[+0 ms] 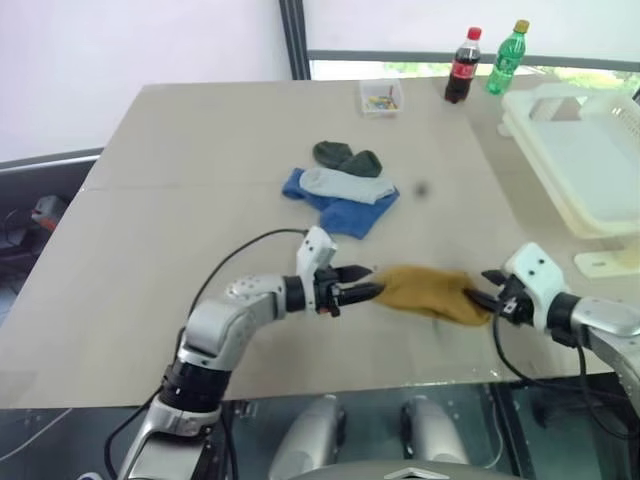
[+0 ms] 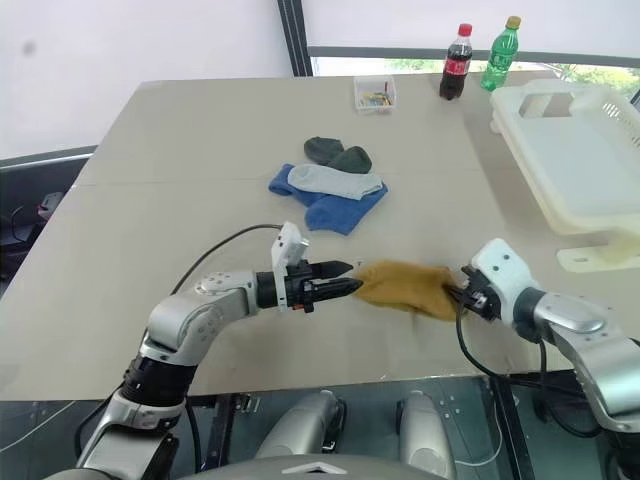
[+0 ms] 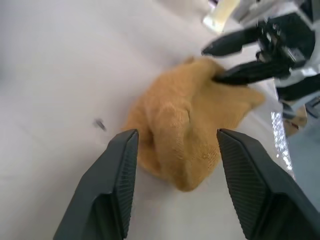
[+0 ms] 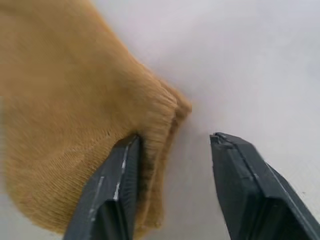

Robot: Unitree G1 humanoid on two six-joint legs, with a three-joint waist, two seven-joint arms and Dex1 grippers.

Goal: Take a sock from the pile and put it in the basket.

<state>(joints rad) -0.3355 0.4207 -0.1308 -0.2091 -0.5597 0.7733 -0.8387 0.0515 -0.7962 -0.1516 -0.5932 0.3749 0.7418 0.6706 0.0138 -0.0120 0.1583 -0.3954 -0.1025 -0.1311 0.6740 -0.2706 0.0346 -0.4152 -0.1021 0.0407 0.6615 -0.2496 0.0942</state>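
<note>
**Mustard sock on the table between two parted pincers**

The mustard-yellow sock (image 1: 430, 294) lies crumpled on the table (image 1: 180, 200), near its front edge, between the two arms. The left pincer (image 1: 368, 291) points at one end of it with its fingers apart — in the left wrist view they stand on either side of the sock's near end without clamping it. The right pincer (image 1: 482, 292) is at the other end, fingers also spread; in the right wrist view one finger (image 4: 117, 190) touches the ribbed cuff while the other stands clear over bare table.

Farther back, near the middle of the table, sits the pile (image 1: 340, 190): blue, pale grey and dark green socks overlapping. The basket (image 1: 590, 165) — cream-white — rests at the table's right edge, well apart from the yellow sock. At the far edge stand a small clear box (image 1: 381, 97), a cola bottle (image 1: 462, 66) and a green bottle (image 1: 506, 58).
</note>
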